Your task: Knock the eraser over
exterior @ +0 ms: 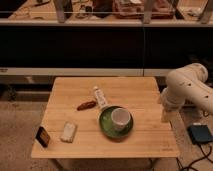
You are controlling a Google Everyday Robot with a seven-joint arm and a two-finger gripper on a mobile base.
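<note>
The eraser point(43, 136) is a small dark block with an orange-brown face. It stands upright near the front left corner of the wooden table point(145, 145). The gripper point(164, 116) hangs from the white arm point(187, 90) at the table's right edge, far to the right of the eraser and apart from it. It holds nothing that I can see.
A pale pad point(68, 131) lies just right of the eraser. A reddish-brown elongated object point(86, 105) and a white tube point(100, 96) lie mid-table. A white cup point(120, 117) sits on a green plate point(106, 125). A blue box point(201, 133) lies on the floor at right.
</note>
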